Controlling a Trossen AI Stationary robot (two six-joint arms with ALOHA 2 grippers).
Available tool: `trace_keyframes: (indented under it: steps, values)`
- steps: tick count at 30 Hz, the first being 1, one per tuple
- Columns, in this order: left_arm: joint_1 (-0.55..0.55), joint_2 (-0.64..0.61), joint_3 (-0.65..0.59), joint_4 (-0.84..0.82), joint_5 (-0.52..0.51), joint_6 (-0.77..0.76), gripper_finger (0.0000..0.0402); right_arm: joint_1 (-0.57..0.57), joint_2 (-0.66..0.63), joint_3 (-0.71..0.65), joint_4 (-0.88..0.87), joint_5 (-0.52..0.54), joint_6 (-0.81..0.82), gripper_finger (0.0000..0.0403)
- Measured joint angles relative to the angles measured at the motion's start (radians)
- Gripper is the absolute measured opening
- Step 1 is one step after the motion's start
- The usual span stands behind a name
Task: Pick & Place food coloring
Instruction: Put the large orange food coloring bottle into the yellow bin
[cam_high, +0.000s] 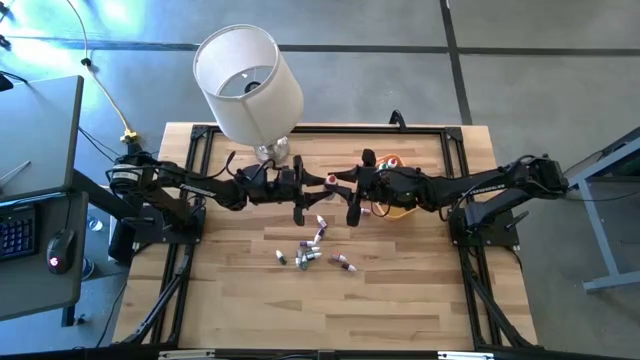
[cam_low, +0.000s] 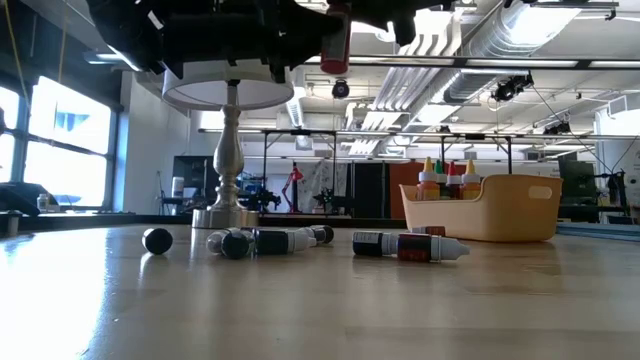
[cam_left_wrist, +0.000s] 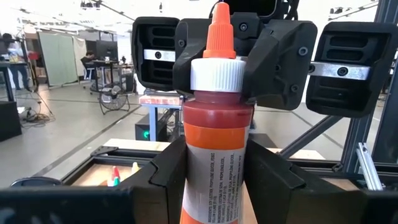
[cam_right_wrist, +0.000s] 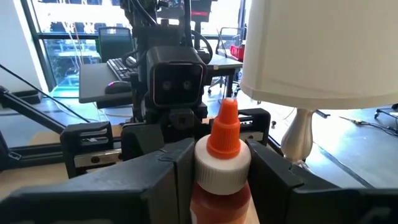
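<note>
food coloring bottle (cam_left_wrist: 216, 134) | between right fingers (left fingers flanking)

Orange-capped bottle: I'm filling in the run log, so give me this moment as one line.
stage: handover above table | left end effector: fingers either side of orange-capped bottle | right end effector: shut on same bottle | loose bottles: on table | basket: holds bottles

Table (cam_high: 400, 300) is pale wood planks with a smooth satin finish, lamp (cam_low: 230, 150) has a matt cloth-looking shade on a polished metal stem, bowl (cam_low: 500, 215) looks matt plastic, red food coloring bottle (cam_left_wrist: 214, 124) is glossy plastic with ribbed white collar and paper label.
</note>
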Motion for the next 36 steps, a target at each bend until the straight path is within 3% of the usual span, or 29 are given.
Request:
trace_keyframes:
  steps: [5,13,20,27,31,36]
  values:
    - [0.001,0.002,-0.001,-0.015,0.019,-0.004,0.0134,0.002,0.000,0.002,-0.047,0.050,0.023,0.0113]
    - [0.000,0.002,0.000,-0.105,0.026,-0.030,0.0138,0.014,-0.001,0.001,-0.105,0.034,0.073,0.0114]
    - [0.000,0.002,-0.001,-0.139,0.029,-0.034,0.0203,0.041,-0.001,0.001,-0.213,0.101,0.089,0.0114]
    - [0.000,0.002,-0.001,-0.185,0.022,-0.033,0.0262,0.062,-0.004,0.001,-0.352,0.301,0.099,0.0114]
    - [0.000,0.002,-0.001,-0.214,0.021,-0.033,0.0268,0.057,-0.004,0.001,-0.579,0.388,0.156,0.0114]
    - [0.000,0.002,-0.001,-0.256,0.018,-0.032,0.0268,0.052,-0.008,0.001,-0.823,0.545,0.337,0.0114]
